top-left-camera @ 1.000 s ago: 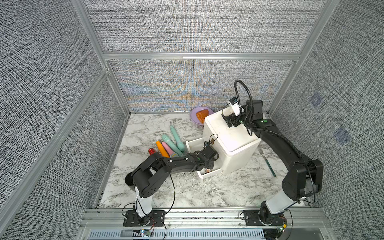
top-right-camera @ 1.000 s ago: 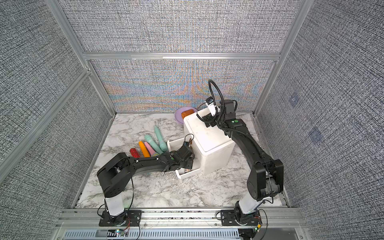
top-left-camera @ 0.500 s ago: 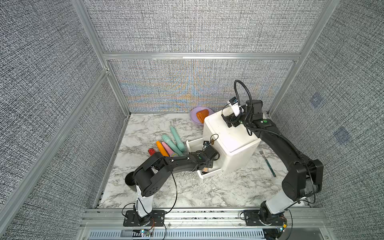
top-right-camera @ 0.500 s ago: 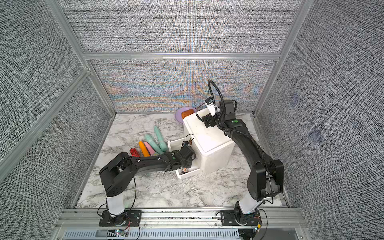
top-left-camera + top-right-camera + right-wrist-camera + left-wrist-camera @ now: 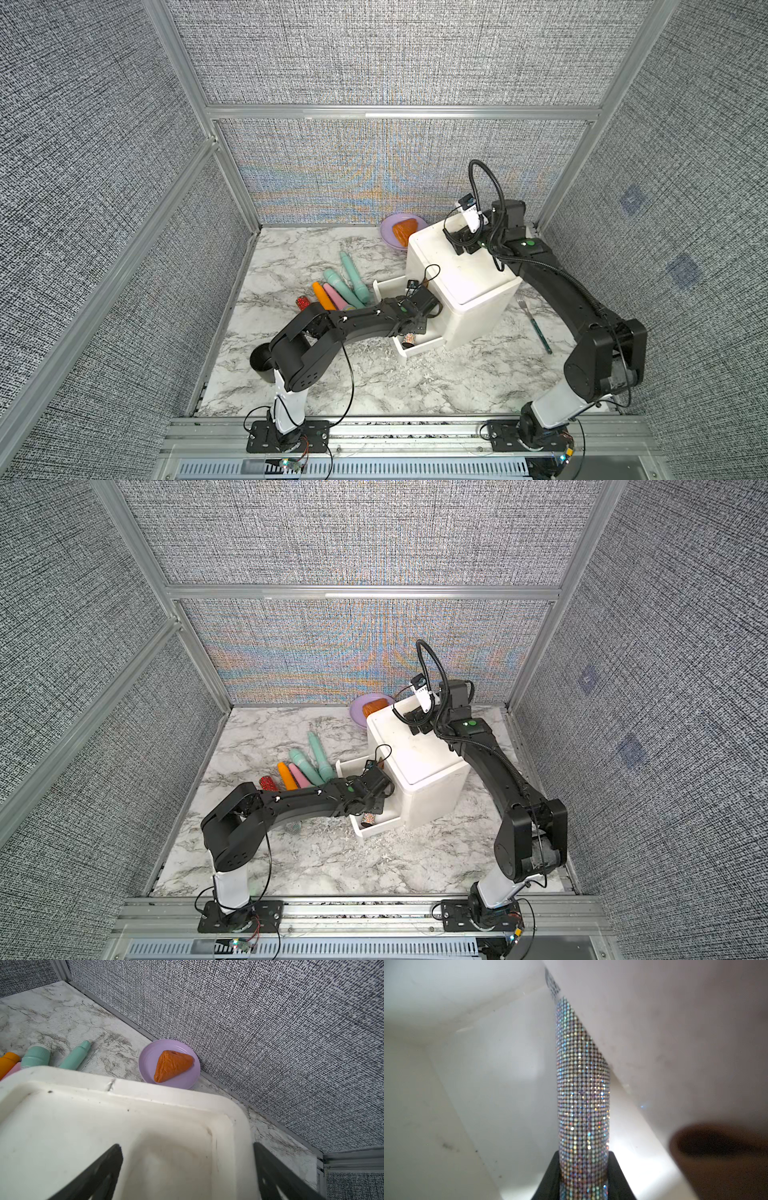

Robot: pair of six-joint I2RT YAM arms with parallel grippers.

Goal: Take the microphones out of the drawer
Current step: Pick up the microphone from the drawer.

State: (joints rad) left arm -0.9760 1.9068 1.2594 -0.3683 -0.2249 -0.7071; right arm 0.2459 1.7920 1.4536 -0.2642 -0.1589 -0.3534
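Mic (image 5: 582,1095): slim, silver rhinestone skin w/ rainbow glints, in white drawer (image 5: 498,1074). Clamped in left gripper (image 5: 583,1159); right gripper (image 5: 187,1147) jaws apart.

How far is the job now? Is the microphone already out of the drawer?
Done: the lower drawer stands open and the left gripper is inside it. In hand: that gripper is shut on the glittery microphone. Left: lifting the microphone out, since it is not yet clear of the drawer. The right gripper is open over the cabinet top, holding nothing.
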